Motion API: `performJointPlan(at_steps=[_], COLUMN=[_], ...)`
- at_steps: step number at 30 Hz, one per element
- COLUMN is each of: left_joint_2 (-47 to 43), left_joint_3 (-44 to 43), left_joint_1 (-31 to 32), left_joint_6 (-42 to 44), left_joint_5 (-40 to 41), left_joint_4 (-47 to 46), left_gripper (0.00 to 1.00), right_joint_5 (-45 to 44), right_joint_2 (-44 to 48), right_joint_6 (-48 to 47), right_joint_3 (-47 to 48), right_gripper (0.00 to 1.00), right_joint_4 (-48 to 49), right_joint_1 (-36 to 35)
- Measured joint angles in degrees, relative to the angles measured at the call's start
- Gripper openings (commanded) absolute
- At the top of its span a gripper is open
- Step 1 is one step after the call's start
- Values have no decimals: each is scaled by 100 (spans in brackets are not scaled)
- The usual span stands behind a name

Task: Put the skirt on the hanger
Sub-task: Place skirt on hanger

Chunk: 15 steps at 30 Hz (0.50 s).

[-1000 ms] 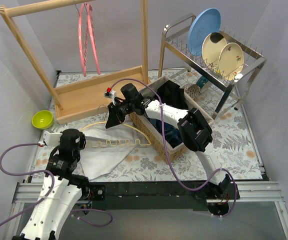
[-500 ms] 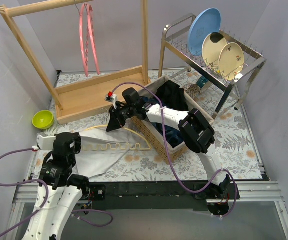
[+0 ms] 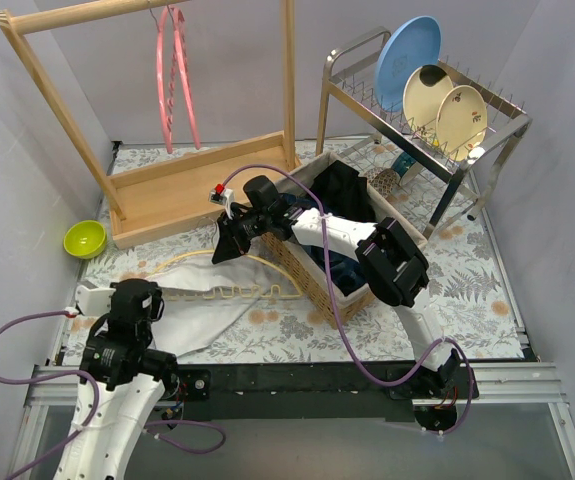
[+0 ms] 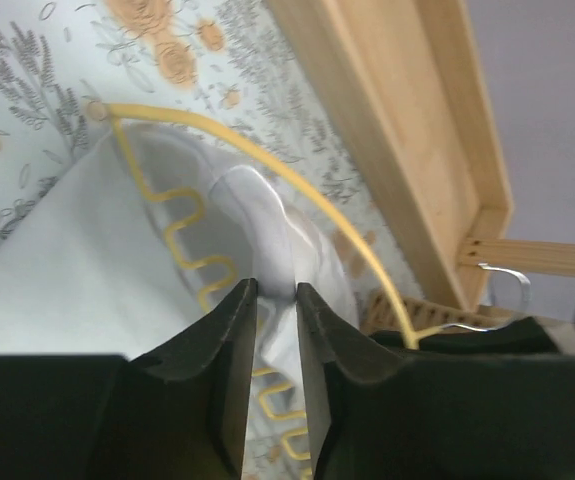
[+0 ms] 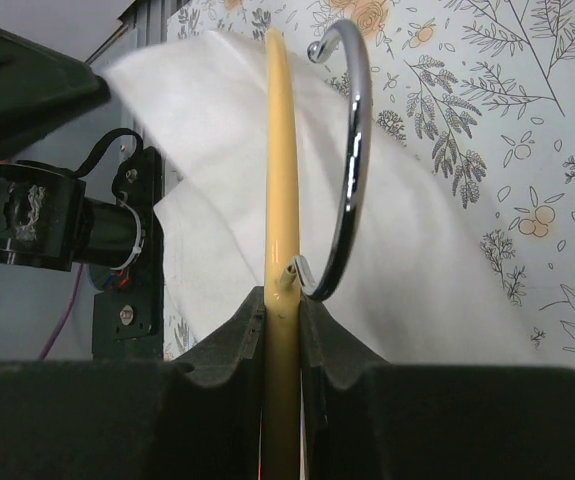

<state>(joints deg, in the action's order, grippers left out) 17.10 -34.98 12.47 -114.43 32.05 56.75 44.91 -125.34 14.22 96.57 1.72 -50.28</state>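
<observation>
Right hand (image 5: 283,300) is clamped on the yellow hanger (image 5: 278,170) at the base of its hook. White skirt (image 3: 202,310) is spread on the bench (image 3: 447,290), hanger lying across its upper edge. Left hand (image 4: 275,298) is set at a raised fold of the skirt, fingers narrowly apart — a pinch cannot be confirmed.

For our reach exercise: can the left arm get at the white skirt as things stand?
Probably yes: the left gripper hangs just above the skirt, with nothing in between.
</observation>
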Motion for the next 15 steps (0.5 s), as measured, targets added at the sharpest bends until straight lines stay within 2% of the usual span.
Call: performJointPlan(at_steps=[3,5,10,15], left_joint_2=[72,133,525,588], left_joint_3=[232,223,-214,-391], left_joint_1=[0,0,0,0], left_joint_6=[0,0,44,601], left_joint_5=[-98,-173,-463,-1443], left_joint_4=[92,109,79,-595], left_gripper=[41,42,52,54], right_joint_5=[-17,-24,-24,-24], right_joint_2=[7,20,24,24], right_joint_6=[-11,-22,-33,-48], right_joint_3=[-17,-42,-46,-46], right_gripper=[1,1,1,1], right_joint_4=[2,11,13,11], right_joint_1=[0,0,0,0])
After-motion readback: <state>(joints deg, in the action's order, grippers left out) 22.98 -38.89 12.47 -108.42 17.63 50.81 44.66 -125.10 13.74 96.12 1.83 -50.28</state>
